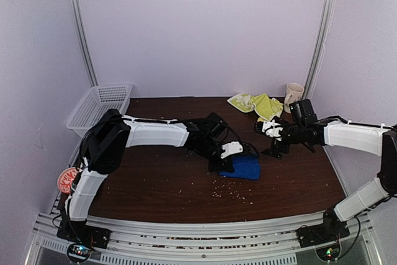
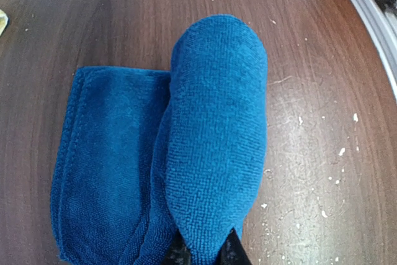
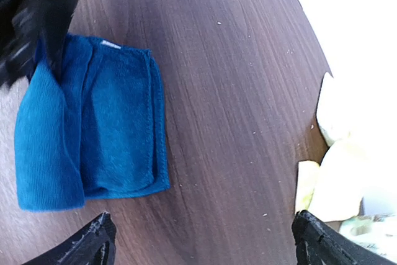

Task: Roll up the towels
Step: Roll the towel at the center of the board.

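Towel roll (image 2: 214, 141) pinched by left pincer (image 2: 206, 252) — hidden overhead.

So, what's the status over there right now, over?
Left gripper shut on royal-blue terry towel, partly rolled. Right gripper open, apart from it. Yellow-green patterned towel crumpled at back, untouched. Only pale crumbs near the roll.

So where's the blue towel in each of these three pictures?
Top external: blue towel lies just right of centre.
Left wrist: fills the middle, partly rolled.
Right wrist: on the left side.
Shared landmark: the speckled brown table.
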`<state>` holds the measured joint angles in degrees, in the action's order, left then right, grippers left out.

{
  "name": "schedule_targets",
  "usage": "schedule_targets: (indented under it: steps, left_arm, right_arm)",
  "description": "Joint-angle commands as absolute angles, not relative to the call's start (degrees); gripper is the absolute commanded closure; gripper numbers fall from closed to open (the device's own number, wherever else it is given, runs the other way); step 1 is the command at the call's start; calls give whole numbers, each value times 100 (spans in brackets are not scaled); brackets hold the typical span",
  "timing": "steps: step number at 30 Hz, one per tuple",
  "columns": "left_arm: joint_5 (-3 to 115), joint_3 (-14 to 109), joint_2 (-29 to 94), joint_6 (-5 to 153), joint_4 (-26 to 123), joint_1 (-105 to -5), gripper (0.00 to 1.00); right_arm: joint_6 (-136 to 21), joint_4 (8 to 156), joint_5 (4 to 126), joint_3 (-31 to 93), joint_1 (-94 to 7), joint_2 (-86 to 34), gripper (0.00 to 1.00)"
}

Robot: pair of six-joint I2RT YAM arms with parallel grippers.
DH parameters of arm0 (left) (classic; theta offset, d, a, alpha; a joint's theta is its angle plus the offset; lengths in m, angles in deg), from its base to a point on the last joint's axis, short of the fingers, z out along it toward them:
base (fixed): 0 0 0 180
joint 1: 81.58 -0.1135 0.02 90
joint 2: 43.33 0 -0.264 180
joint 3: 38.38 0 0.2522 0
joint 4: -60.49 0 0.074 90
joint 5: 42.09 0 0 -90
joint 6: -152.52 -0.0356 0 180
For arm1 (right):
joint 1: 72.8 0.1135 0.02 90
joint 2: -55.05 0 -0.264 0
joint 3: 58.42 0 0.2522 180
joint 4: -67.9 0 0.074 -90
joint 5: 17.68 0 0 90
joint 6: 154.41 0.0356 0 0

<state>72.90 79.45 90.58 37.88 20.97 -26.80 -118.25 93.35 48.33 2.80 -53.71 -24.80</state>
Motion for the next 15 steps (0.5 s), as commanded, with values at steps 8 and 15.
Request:
schedule_targets:
  steps: [8,15]
  left_arm:
    - [7743,8524,9686,4855,1152,-3091,100]
    - [7545,9401,10150,5315,482,-3148,100]
  right_arm:
    - [-14236,8932,3991,-980,-5436,-1484,0]
    - [-14403,7913,3799,-1712,-5294,-1210,0]
